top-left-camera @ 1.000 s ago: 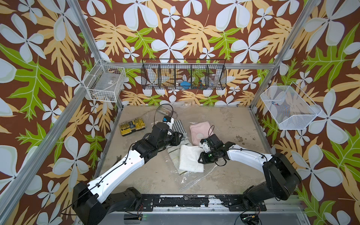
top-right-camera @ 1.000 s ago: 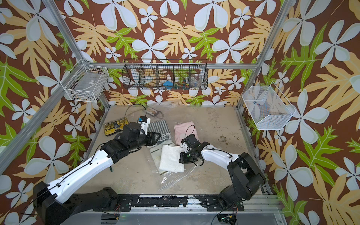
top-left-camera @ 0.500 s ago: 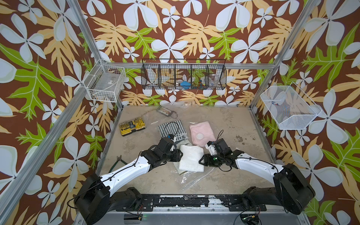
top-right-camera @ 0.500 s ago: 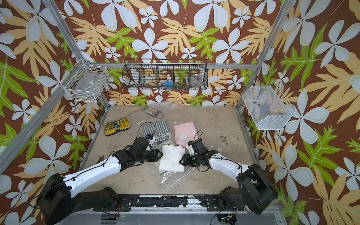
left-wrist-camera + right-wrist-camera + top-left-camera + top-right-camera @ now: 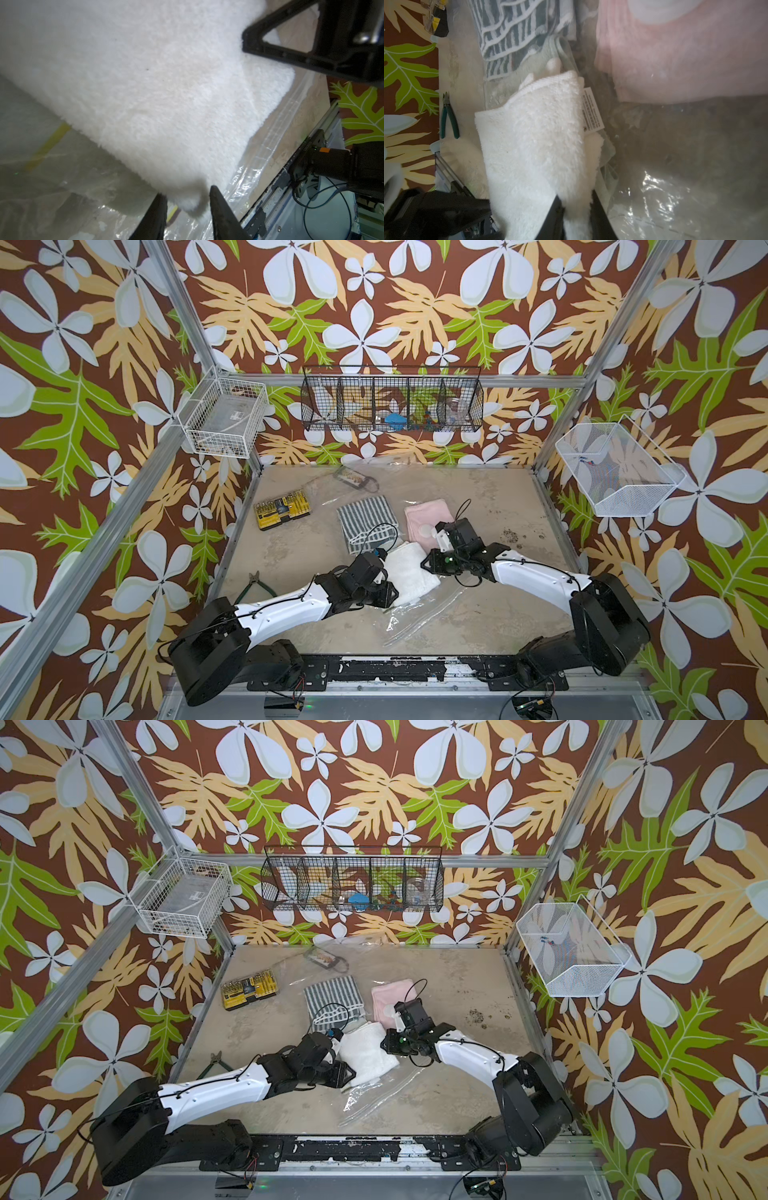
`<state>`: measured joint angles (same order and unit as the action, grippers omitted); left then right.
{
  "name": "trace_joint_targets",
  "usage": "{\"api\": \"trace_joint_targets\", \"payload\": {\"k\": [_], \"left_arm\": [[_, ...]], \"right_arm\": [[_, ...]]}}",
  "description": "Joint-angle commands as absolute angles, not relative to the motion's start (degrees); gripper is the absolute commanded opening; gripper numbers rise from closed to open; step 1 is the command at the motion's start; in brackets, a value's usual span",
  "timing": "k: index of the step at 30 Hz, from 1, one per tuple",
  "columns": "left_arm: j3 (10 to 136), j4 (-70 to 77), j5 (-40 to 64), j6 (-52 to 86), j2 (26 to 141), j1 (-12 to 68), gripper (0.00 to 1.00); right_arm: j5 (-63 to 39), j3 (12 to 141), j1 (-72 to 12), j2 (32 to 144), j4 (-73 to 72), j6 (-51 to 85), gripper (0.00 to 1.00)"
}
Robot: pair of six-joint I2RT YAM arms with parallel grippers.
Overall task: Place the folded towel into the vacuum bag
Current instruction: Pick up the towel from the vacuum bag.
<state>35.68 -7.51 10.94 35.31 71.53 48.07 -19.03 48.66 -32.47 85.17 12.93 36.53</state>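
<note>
— The right gripper pinches the folded towel (image 5: 411, 572) and the left is closing on it in both top views; half a second ago they only flanked it. It spans from the left gripper (image 5: 387, 594) to the right gripper (image 5: 429, 565).
— So it looks almost ready to carry. Left wrist view?
— Jaws nearly closed on a corner, with the vacuum bag (image 5: 62, 176) just beneath.
— Right wrist view?
— A narrow pinch on the towel's edge. Beyond the jaws, a pink towel (image 5: 675, 62) and a striped towel (image 5: 512, 25) lie under the bag's plastic, apparently inside. Whether ours is in, I cannot tell.
</note>
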Motion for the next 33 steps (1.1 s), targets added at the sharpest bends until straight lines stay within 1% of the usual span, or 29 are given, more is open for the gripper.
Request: {"api": "trace_joint_targets", "payload": {"k": [1, 4, 8, 15, 19, 23, 28, 33], "left_arm": [[38.8, -12.0, 7.4, 33.6, 69.5, 48.2, 0.37], [43.1, -13.0, 4.3, 32.2, 71.7, 48.1, 0.36], [47.5, -7.3, 8.9, 32.8, 78.2, 48.2, 0.33], [48.4, 0.2, 11.4, 34.1, 86.6, 43.7, 0.2], [48.8, 3.3, 12.2, 34.0, 90.4, 43.1, 0.17], [47.5, 5.2, 12.0, 34.1, 93.9, 43.0, 0.16], [45.5, 8.3, 12.2, 35.4, 94.8, 43.1, 0.15], [44.8, 6.5, 11.2, 34.8, 91.4, 42.9, 0.15]], "right_arm": [[-11.4, 51.2, -33.7, 86.2, 20.0, 31.1, 0.19], [-8.4, 51.9, -35.4, 87.5, 21.0, 30.3, 0.19], [-7.3, 51.9, -37.0, 88.4, 20.9, 30.9, 0.19], [-7.1, 51.5, -37.9, 86.8, 20.9, 31.5, 0.19], [-5.9, 52.9, -39.1, 86.9, 22.4, 31.5, 0.19], [-0.9, 57.2, -43.9, 87.8, 25.8, 32.8, 0.19], [-0.1, 61.2, -49.7, 91.7, 25.0, 35.8, 0.18], [-1.3, 57.4, -51.2, 95.7, 18.9, 39.7, 0.16]]}}
